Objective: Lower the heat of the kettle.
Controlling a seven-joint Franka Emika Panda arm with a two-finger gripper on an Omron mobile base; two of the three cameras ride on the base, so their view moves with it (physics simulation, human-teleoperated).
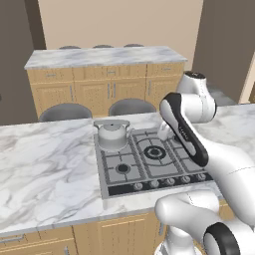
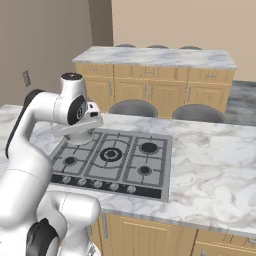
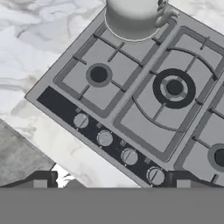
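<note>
The silver-grey kettle point(image 1: 112, 134) sits on the rear left burner of the grey cooktop point(image 1: 130, 179); in the hand view the kettle point(image 3: 135, 17) fills the top edge. A row of round knobs point(image 3: 104, 138) runs along the cooktop's black front strip point(image 1: 154, 184). My gripper point(image 3: 111, 183) hangs above the counter's front edge, just in front of the knob strip. Its fingertips point(image 3: 39, 181) are spread wide, open with nothing between them. In the right base view my hand point(image 2: 80, 125) covers most of the kettle.
The large centre burner point(image 3: 174, 87) and the front left burner point(image 3: 98, 75) are bare. Marble counter point(image 1: 45, 164) spreads to the left and right of the cooktop. Two grey stools point(image 2: 134, 107) stand behind the island, with a second counter point(image 1: 104, 57) further back.
</note>
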